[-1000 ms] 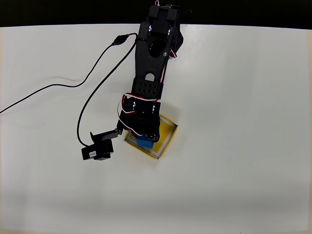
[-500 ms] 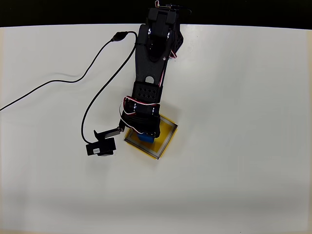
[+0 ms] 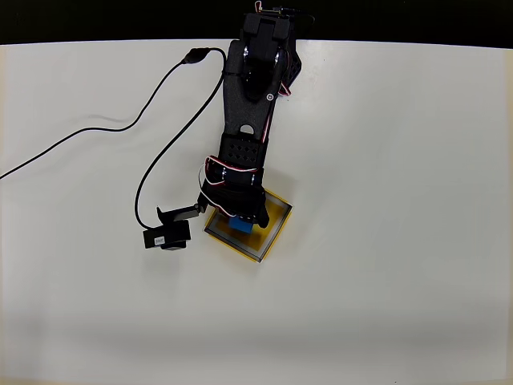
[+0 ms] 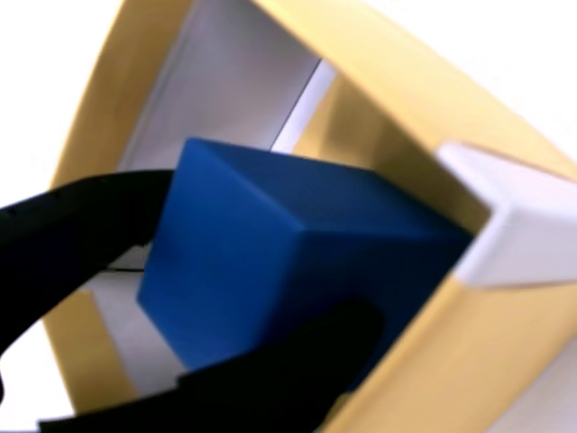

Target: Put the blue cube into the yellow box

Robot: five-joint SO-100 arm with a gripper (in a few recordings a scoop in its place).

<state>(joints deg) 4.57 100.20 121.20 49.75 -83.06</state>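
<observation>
A plain white table (image 3: 385, 200) fills the overhead view, with a dark strip along its far edge where the arm is mounted. Nearest the wrist camera, the two black fingers (image 4: 99, 225) of the gripper (image 4: 207, 307) reach in from the left and from below, and the blue cube (image 4: 270, 262) sits between them, one finger against its left face and the other across its lower edge. The jaws are letting go of the cube. Just behind it are the pale inner walls and yellow rim of the yellow box (image 4: 424, 99), so the cube is down within the box opening or right at it; whether its underside touches the floor cannot be told from this angle.

From above, the gripper (image 3: 238, 218) hangs over the left half of the box (image 3: 276, 220), and a patch of the cube (image 3: 240, 225) shows beneath it, inside the rim. A small black camera module (image 3: 167, 237) juts out to the left of the wrist, and a black cable (image 3: 152, 152) loops from it across the table toward the far edge.

By my reading the carrying is done and the cube is over the right spot. What is left is to finish spreading the fingers, let the cube settle on the yellow floor, and lift the arm clear without dragging the cube or the light tray along
</observation>
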